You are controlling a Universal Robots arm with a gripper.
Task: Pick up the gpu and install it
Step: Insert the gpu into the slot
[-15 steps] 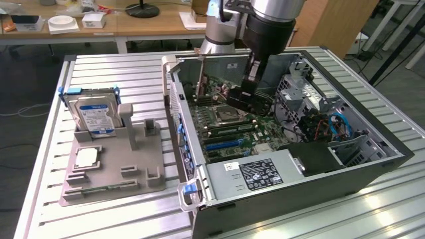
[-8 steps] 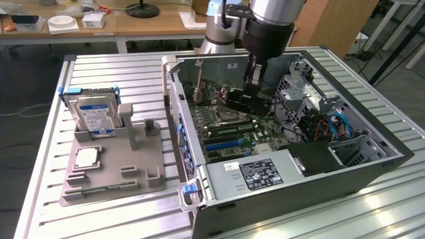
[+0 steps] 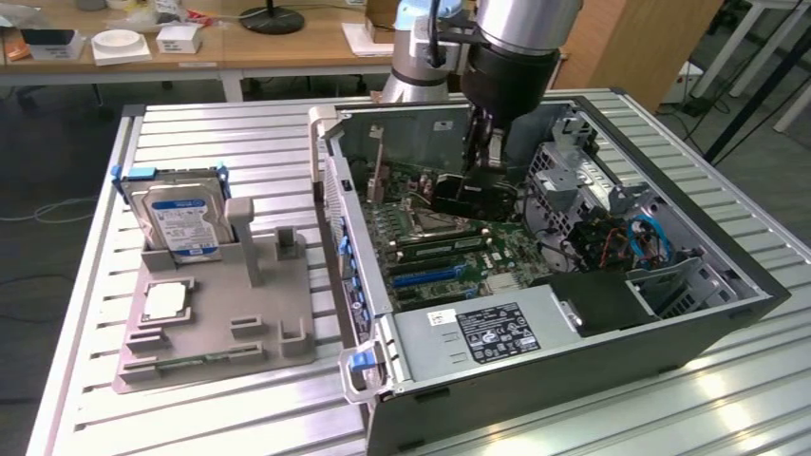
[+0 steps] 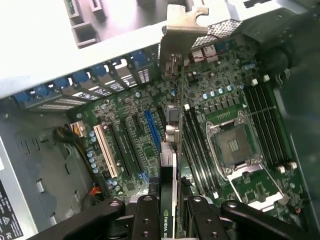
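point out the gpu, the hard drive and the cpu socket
gpu (image 4: 170,165), wrist view, card body
hard drive (image 3: 181,220), exterior view, blue-white label
cpu socket (image 4: 234,146), wrist view, open centre

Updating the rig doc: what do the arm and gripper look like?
The arm is a silver-grey tube with a pale blue joint cap, a black wrist section and a black cable alongside. The gripper is black; its fingers are jointed black links with round pins.

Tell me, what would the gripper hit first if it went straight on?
Probably the motherboard: the gripper points down into the open case, and the gpu it holds would touch first, near the blue slot. Depth is unclear.
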